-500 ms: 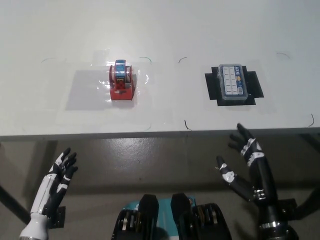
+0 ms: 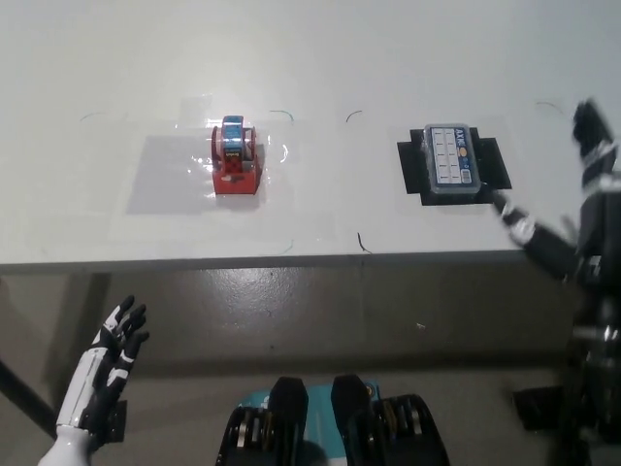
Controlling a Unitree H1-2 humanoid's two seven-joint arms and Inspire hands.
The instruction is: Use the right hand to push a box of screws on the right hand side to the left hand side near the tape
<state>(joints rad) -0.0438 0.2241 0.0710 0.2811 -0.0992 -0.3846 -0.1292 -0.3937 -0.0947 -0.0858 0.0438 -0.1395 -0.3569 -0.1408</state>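
The black right hand [image 2: 572,209] is holding nothing, its fingers [image 2: 588,131] spreading wide apart over the white table [image 2: 320,58] at about two o'clock in the picture. One fingertip is reaching toward the near right corner of the box of screws [image 2: 453,161], just short of it. The box is lying on a black mat [image 2: 493,165] at two o'clock. The red tape dispenser [image 2: 236,158] is standing well apart at ten o'clock. The white left hand [image 2: 112,354] is resting open below the table edge at eight o'clock.
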